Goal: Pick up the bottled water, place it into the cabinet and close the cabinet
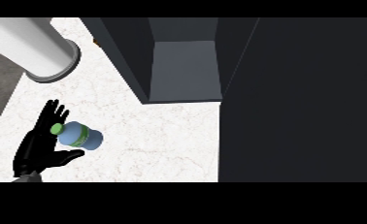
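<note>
Left hand (39,143) sits at the lower left of the head view, open, fingers straight and pointing up, thumb stretched out toward the right beneath the bottle (79,136). It is not yet curled round anything, so the step in hand looks like the grasp itself. No right hand shows.

Going by size: the cabinet (186,63) fills the upper middle and right, dark, with its interior open and a grey shelf floor visible; the large black panel on the right is probably its open door (294,102), though its hinge cannot be seen. A pale cylinder (39,48) stands at the upper left on the white marbled worktop (165,136). The bottle, small and blue with a green band and green cap, is just beside the palm, its cap end overlapping the fingers; whether it lies on the worktop or leans is hard to tell.

To do this well, the fingers and thumb should close round the bottle's body, not the cap, so it cannot roll free. Lift only once the fingers wrap it. The route to the cabinet runs up and right; keep the bottle clear of the cabinet's near edge, and set it well inside so the door can swing shut.
</note>
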Available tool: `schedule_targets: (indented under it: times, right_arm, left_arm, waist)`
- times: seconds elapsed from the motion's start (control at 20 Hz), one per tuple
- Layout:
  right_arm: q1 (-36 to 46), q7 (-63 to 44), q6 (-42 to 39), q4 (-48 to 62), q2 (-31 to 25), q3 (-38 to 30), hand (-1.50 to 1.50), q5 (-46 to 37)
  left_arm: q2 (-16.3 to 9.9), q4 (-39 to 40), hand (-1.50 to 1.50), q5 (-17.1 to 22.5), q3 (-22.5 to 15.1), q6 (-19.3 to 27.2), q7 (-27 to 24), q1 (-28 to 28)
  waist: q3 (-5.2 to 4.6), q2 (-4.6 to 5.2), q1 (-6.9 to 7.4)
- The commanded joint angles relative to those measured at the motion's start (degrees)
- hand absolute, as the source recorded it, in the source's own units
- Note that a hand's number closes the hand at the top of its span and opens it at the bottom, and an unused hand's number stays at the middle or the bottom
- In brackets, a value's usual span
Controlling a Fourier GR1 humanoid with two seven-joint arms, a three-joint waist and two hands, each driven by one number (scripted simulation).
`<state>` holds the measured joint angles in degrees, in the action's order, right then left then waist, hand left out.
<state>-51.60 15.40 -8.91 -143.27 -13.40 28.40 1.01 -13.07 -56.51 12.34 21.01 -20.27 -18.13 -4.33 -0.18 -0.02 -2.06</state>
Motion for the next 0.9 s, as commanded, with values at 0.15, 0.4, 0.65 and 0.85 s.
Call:
schedule_targets:
  times: [0.15,0.4,0.65,0.85]
  right_arm:
    - [-6.6,3.9,-0.5,-7.3,-4.6,1.5,-1.50,-5.1]
    - [-5.9,1.6,1.5,-10.1,-5.9,1.0,-1.50,-3.7]
    - [-5.6,3.8,2.7,-7.6,-6.1,3.4,-1.50,-5.1]
    - [-6.7,4.2,4.2,-7.4,-6.8,3.8,-1.50,-5.7]
  left_arm:
    - [1.1,15.1,-1.50,-5.0,-1.2,-2.0,-15.1,-3.1]
    - [1.3,24.5,1.50,-4.7,-0.6,-4.7,-18.9,-7.9]
    - [-1.6,31.2,1.50,-8.7,-1.6,-3.6,-25.4,-11.6]
    - [-0.7,32.6,1.50,-13.6,-4.1,3.2,-32.6,-11.5]
  waist:
    - [-0.05,-0.13,-0.63]
    - [-0.12,0.21,-0.32]
    - [-0.07,0.22,-0.03]
    - [-0.07,0.20,0.00]
